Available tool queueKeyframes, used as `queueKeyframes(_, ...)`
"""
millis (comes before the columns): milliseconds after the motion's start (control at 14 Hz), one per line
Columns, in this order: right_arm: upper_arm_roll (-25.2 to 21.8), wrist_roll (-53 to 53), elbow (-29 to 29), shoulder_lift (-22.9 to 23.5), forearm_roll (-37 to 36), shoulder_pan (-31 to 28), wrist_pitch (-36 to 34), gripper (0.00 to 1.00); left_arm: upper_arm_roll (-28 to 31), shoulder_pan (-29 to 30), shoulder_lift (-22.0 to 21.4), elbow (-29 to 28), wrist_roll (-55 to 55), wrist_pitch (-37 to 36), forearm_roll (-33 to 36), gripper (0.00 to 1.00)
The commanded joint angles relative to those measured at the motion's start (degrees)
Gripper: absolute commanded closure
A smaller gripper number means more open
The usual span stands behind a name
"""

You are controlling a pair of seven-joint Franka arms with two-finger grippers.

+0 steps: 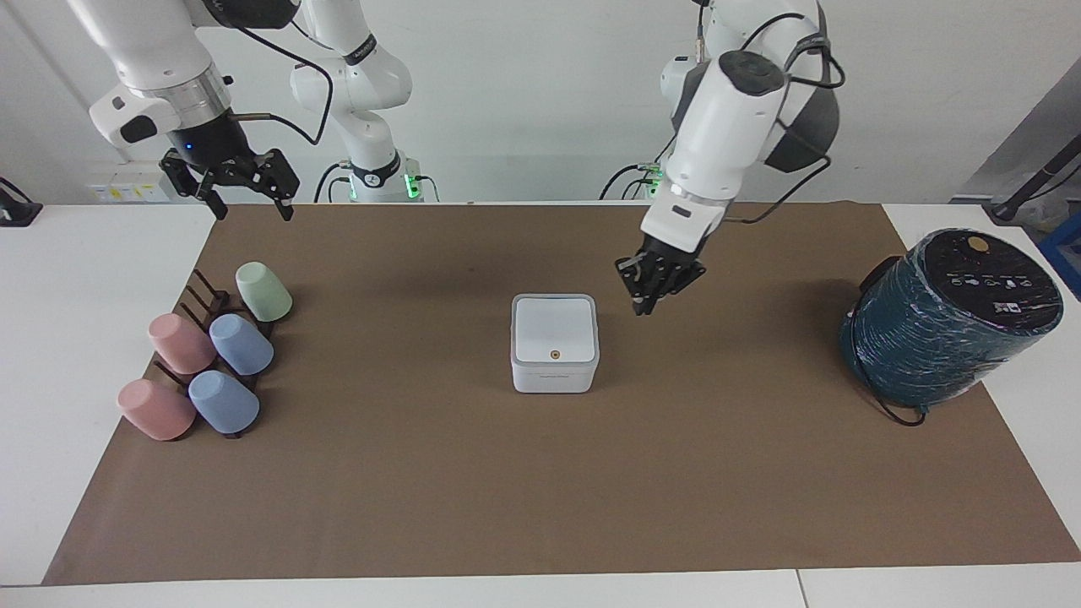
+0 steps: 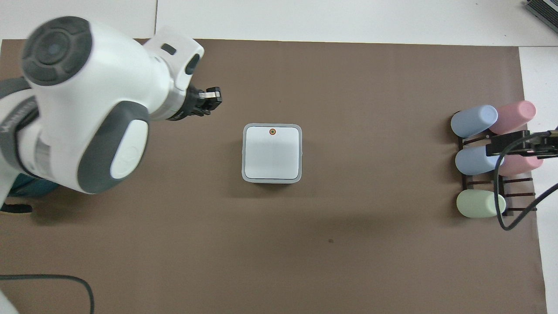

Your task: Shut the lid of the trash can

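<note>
Trash can (image 1: 553, 376) sits mid-mat, lid (image 1: 554, 329) lying flat on it with its edges in line all round and its orange dot (image 1: 554, 355) at the edge farther from the robots. I read that as closed.

Sweeping the facing view:
- **Right gripper** (image 1: 250, 211) waits up in the air over the rack end of the mat (image 1: 422, 490), fingers spread, nothing in them.
- **Cup rack** (image 1: 207, 355) below it holds five cups upside down. It is well apart from the can and not in play.
- **Can** is in the middle, and nothing touches it.
- **Left gripper** (image 1: 643, 306) hangs over bare mat just beside the can, toward the left arm's end. Its fingers look pinched together on nothing and it is clear of the lid.
- **Teal cylinder** (image 1: 937, 338) stands at the mat's edge on the left arm's end.

Step in hand, my call: the closing is done and the left arm is off the can. Next I'd only check that the lid seam sits flush. If it doesn't, I'd press straight down near the dot edge, then park the arm.
</note>
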Motion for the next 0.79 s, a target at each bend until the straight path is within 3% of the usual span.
queueKeyframes(0,0.02,-1.07,-1.72,-1.45,0.83,-0.18,0.9,0.0,-0.36,7.61,-5.37,-0.4,10.63,-8.14,-0.75,0.84)
queueKeyframes(143,0.02,-1.16,-1.72,-1.45,0.74,-0.18,0.9,0.0,-0.27,12.1,-7.49,-0.4,17.93,-11.93,-0.4,0.81)
queueKeyframes(286,0.02,-1.07,-1.72,-1.45,0.83,-0.18,0.9,0.0,-0.53,15.36,-8.81,-0.48,23.21,-14.58,0.21,0.71)
queueKeyframes(357,0.02,-1.16,-1.72,-1.45,0.74,-0.18,0.9,0.0,-0.53,16.16,-9.25,-0.48,24.63,-15.46,1.35,0.58)
queueKeyframes(429,0.02,-1.16,-1.72,-1.45,0.83,-0.18,0.9,0.0,-0.53,16.43,-9.69,-0.48,25.08,-16.07,3.36,0.32)
queueKeyframes(571,0.02,-1.16,-1.72,-1.45,0.83,-0.18,0.9,0.0,-0.62,16.43,-10.31,-0.75,25.08,-16.61,5.66,0.0)
queueKeyframes(714,0.02,-1.07,-1.72,-1.45,0.83,-0.18,0.9,0.0,-0.62,16.34,-10.4,-0.75,25.17,-16.87,5.93,0.0)
